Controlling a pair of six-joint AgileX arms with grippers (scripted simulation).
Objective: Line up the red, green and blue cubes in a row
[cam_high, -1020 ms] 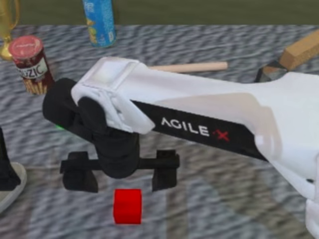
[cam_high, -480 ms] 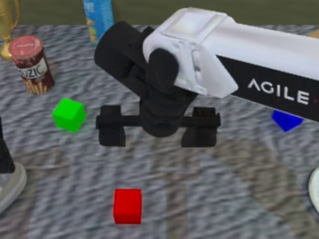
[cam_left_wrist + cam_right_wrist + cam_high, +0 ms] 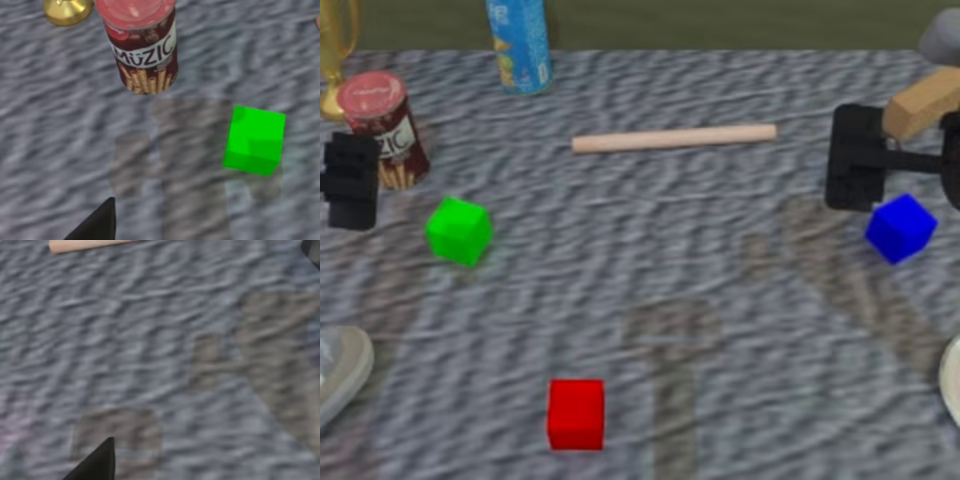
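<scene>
Open table [image 3: 720, 300] between scattered cubes.

Green cube [image 3: 459, 230] sits left, blue cube [image 3: 899, 227] right, red cube [image 3: 575, 413] nearer, all well apart.

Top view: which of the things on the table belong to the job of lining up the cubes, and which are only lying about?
Belong to the job:
red cube
green cube
blue cube

Only lying about:
wooden stick
snack jar with red lid
blue can
gold cup
tan wooden block
</scene>
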